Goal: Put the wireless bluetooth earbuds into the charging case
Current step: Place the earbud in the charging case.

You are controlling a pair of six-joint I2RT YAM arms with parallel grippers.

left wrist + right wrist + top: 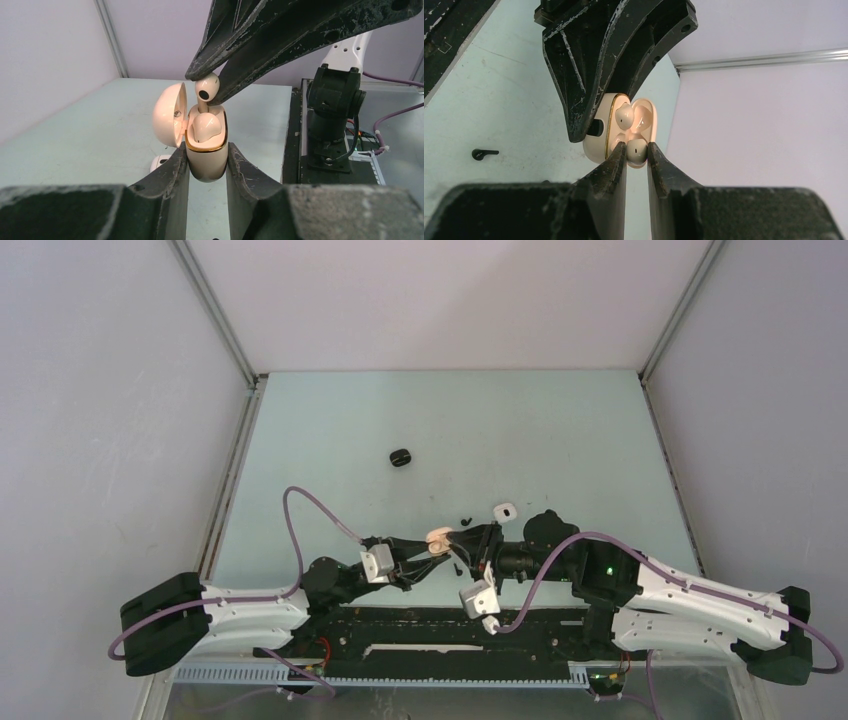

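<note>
Left wrist: left gripper (206, 150) clamps open charging case (207, 167); right gripper (204, 84) pinches earbud (206, 91) at case's open top.

Pale green table (520, 430), grey-white walls (100, 440), aluminium corner posts (217, 310).

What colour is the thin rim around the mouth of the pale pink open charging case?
Gold. The thin rim shows best in the left wrist view.

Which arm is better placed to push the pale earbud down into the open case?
Right. The right tool pinches the earbud, stem down, directly above the open case, beside a seated earbud. The left tool is clamped on the case, steadying it.
</note>
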